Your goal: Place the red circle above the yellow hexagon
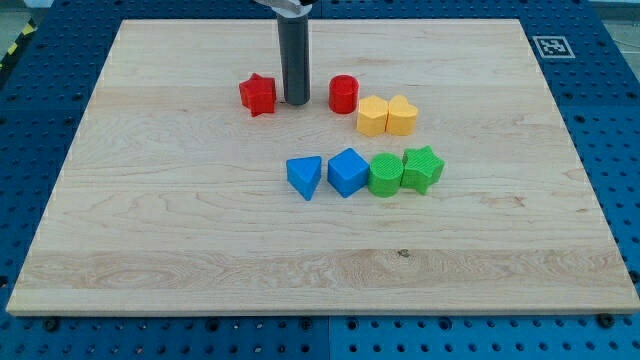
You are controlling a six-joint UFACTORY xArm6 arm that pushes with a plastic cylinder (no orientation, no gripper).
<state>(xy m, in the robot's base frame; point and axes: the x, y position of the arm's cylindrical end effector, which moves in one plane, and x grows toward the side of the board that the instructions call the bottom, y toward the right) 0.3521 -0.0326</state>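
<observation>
Lying across nearly the whole view is the wooden board [200, 230], pale and grained, sitting on a blue perforated table [610, 120] with a small black-and-white marker tag [551, 46] at its upper right corner. Coming down from the view's top is the dark rod [295, 55], and my tip [296, 103] is resting on the board between two red blocks, grasping nothing (it is a bare rod, with no jaws to close). Sitting just to the tip's left is the red star [257, 95], close beside it but whether touching I cannot tell. Standing a little apart on the tip's right is the red circle [343, 94], which is lying up and to the left of the yellow hexagon [372, 116]. Touching that hexagon on its right is a yellow heart-shaped block [402, 116]. Running below them in a row are the blue triangle [304, 177], the blue cube [348, 171], the green circle [385, 174] and the green star [422, 167], the last three sitting pressed together.
</observation>
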